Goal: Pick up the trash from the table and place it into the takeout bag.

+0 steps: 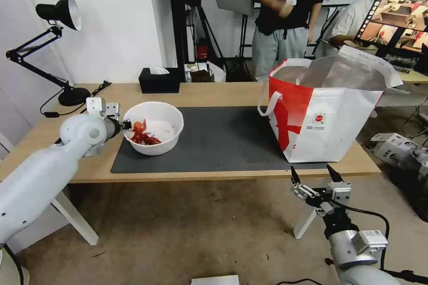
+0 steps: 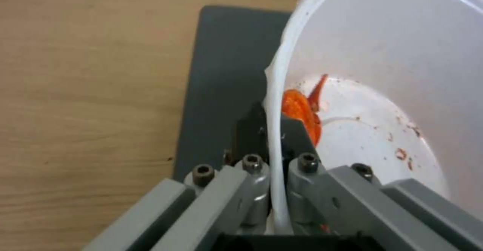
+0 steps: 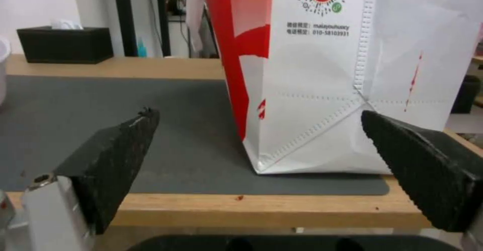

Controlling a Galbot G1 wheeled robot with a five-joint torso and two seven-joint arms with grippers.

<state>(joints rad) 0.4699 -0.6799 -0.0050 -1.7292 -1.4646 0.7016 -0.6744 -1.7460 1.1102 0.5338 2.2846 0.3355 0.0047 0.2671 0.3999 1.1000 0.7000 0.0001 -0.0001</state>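
White plastic, thin at the rim, is what my left gripper (image 2: 274,130) is pinching: the round bowl (image 1: 154,127) is sitting at the left end of the dark grey mat (image 1: 223,138) on the light-wood table (image 1: 200,93), and I am holding its left edge. My left wrist view is showing what the head view cannot: one finger (image 2: 246,128) lying outside the wall, the other inside, closed tight on the rim, beside an orange-red crayfish shell (image 2: 302,111) and sauce specks on the bowl's floor. From the head view I am seeing the shells (image 1: 143,134) heaped on the bowl's left side, the takeout bag (image 1: 325,111) standing open on the mat's right end, well apart from the bowl, and a black tissue box (image 1: 159,80) at the table's far edge. My right gripper (image 1: 315,177) is hanging in front of the table's front edge, fingers spread wide; its wrist view is facing the bag's lower corner (image 3: 312,103) and logo.
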